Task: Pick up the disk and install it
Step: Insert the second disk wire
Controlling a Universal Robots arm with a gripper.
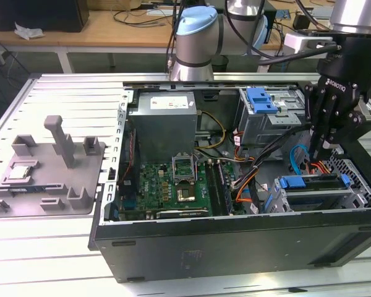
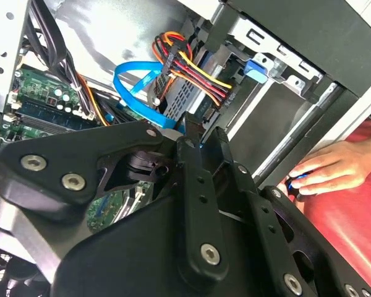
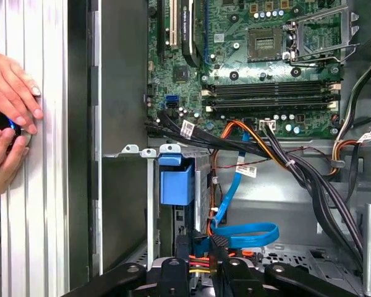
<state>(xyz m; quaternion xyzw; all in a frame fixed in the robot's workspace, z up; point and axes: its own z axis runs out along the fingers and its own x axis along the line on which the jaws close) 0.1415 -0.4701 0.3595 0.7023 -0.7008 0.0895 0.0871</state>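
Jaws near-shut, empty, disk [image 1: 315, 185] w/ blue bracket seemingly seated in bay

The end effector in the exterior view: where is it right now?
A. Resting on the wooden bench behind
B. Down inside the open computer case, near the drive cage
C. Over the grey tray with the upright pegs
B: the end effector hangs inside the open computer case at the exterior view's right, just above the drive cage with its blue bracket, far from the grey tray.
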